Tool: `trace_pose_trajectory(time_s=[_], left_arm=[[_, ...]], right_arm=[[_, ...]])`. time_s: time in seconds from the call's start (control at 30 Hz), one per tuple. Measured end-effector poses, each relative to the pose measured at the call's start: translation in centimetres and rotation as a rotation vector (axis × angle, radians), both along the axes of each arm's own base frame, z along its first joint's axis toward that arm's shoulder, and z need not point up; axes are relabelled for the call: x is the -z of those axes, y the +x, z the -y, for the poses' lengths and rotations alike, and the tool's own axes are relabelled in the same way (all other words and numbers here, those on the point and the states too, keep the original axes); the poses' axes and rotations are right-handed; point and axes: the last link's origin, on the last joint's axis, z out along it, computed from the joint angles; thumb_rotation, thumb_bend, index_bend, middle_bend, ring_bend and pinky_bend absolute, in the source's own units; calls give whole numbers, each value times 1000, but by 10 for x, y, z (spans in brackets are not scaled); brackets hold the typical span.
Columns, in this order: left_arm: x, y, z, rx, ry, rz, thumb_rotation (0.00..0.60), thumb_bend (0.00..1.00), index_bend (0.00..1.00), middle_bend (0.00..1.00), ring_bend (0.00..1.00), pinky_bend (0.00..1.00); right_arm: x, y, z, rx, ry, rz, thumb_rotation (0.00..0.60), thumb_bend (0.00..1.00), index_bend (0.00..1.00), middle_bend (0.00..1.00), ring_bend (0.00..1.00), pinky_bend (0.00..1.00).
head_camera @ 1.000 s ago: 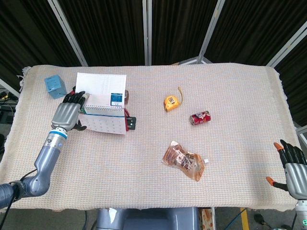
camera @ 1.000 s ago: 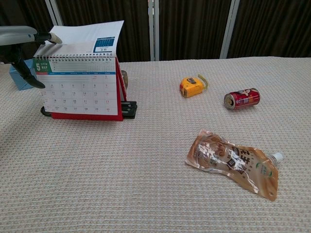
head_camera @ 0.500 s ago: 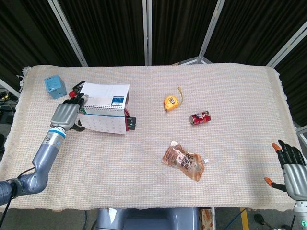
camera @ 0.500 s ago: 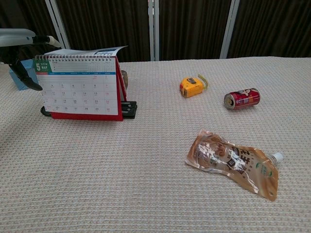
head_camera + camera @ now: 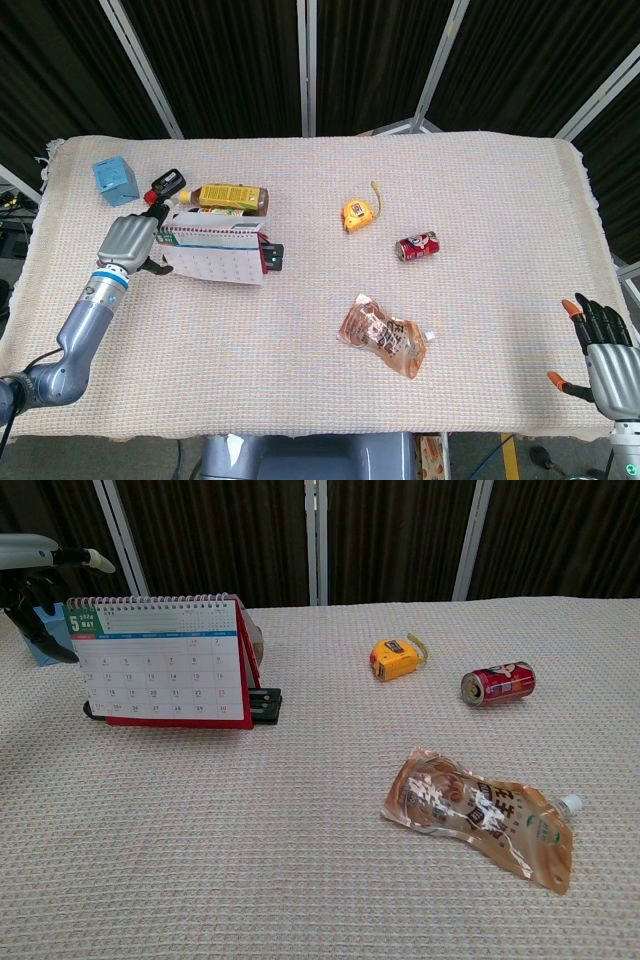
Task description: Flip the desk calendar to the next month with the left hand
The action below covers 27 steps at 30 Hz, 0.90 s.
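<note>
The desk calendar [image 5: 213, 256] stands at the left of the table on its red base, front page showing May [image 5: 165, 670]. The flipped sheet lies down behind the spiral binding, out of sight in the chest view. My left hand [image 5: 128, 243] is at the calendar's upper left corner, fingers apart and holding nothing; in the chest view this hand [image 5: 35, 575] hovers beside the binding, one pale fingertip pointing over the top edge. My right hand [image 5: 605, 350] hangs off the table's near right corner, fingers spread and empty.
Behind the calendar lie a yellow bottle [image 5: 228, 196] and a small red-and-black object [image 5: 165, 183]; a blue box [image 5: 115, 180] sits to the left. A black clip [image 5: 265, 704] touches the calendar's right foot. A yellow tape measure [image 5: 355, 212], red can [image 5: 418, 246] and brown pouch [image 5: 385, 335] lie mid-table.
The raised calendar sheet has swung over the binding and dropped flat behind, uncovering the yellow bottle. My left hand let it go and stays by the left corner. The right hand drifted slightly sideways.
</note>
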Motion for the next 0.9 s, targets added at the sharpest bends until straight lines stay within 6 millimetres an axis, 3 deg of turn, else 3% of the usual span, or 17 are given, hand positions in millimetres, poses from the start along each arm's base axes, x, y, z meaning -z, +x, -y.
trace_pose_trajectory(time_s=[0.1,0.27,0.43,0.57,0.77,0.9], left_arm=[[-6,2,0,27,57,28,600,108,0,0,7,90],[-15,6,6,87,133,60,600,108,0,0,0,38],[-20,-1,30,142,195,44,600,108,0,0,0,0],[-20,-22,67,163,258,4,600,108,0,0,0,0],[-9,-64,148,113,268,-40,600,106,0,0,0,0],[-6,-80,180,82,270,-47,600,106,0,0,0,0]], right_arm=[[0,0,0,-2,0,0,600,25,0,0,0,0],[-1,0,0,-3,-2,0,600,25,0,0,0,0],[-4,0,-1,-4,-16,-2,600,25,0,0,0,0],[-5,1,-1,-7,-25,-2,600,25,0,0,0,0],[-6,4,0,-17,-31,-1,600,25,0,0,0,0],[-5,4,1,-17,-31,-5,600,25,0,0,0,0]])
